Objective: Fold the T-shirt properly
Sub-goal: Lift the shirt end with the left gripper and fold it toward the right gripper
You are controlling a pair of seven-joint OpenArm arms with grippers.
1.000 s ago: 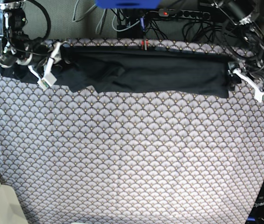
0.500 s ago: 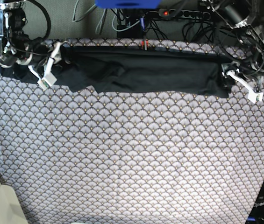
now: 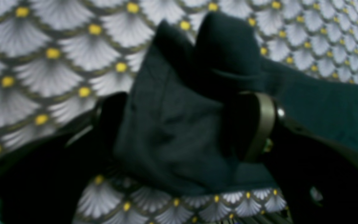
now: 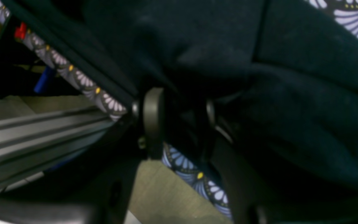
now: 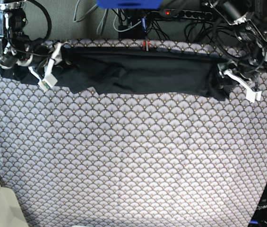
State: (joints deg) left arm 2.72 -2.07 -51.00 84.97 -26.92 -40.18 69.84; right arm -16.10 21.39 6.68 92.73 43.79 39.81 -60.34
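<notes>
T-shirt [image 5: 142,73]: lay as a long, narrow dark band along the far edge of the tablecloth [image 5: 133,156], running nearly from the far-left corner to the far-right corner.
Handling: judged light, soft and limp; it would sag and bunch wherever unsupported, and its layers could slide apart.
Hold points: judged best at the two ends of the band, pinching all layers together.
Left gripper [image 5: 230,80]: sat at the band's end near the far-right corner; jaws stood wide, with bunched cloth [image 3: 179,124] between them in the left wrist view; the frames did not show a firm pinch.
Right gripper [image 5: 48,71]: sat at the end near the far-left corner; jaws stood partly closed with dark cloth [image 4: 259,93] lying in and over the gap; whether it clamped the cloth could not be told.
Surroundings: cables and a power strip [image 5: 185,15] lay just beyond the far edge.
Obstruction: none on the near part of the cloth; the far edge was close, so cloth could slip over it.
</notes>
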